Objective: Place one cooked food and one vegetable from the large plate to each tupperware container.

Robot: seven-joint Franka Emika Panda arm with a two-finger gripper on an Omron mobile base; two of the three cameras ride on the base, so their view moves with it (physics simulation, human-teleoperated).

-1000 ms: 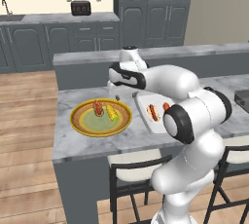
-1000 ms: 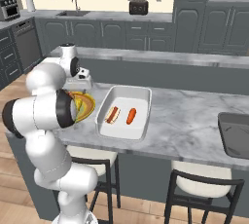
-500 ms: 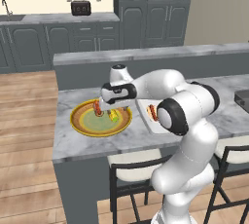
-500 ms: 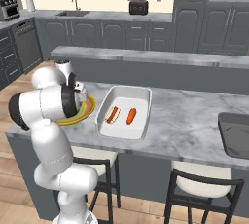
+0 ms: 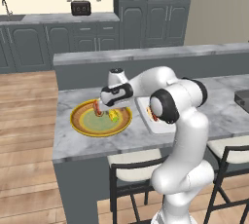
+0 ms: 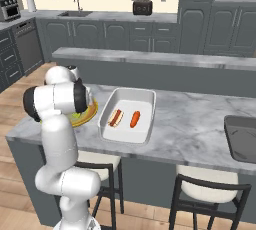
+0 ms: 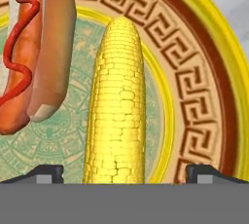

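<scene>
Here our gripper [image 7: 124, 172] hangs with jaws spread either side of the corn cob [image 7: 119, 106] – lying right of the large plate's [image 7: 214, 96] centre, hot dog [image 7: 36, 47] at nine o'clock – which we judge stiff, bumpy, roll-prone, best pinched mid-length.

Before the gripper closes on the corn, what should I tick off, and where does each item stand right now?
1. Gripper open: ok, fingertips apart.
2. Corn cob centred between the fingertips: ok.
3. Hot dog outside the grasp: ok, lying beside the corn.
4. Corn on the large plate: ok.
5. White container already has a hot dog and a carrot-like piece: ok.
6. Fingertips low enough to grip: cannot tell.
</scene>
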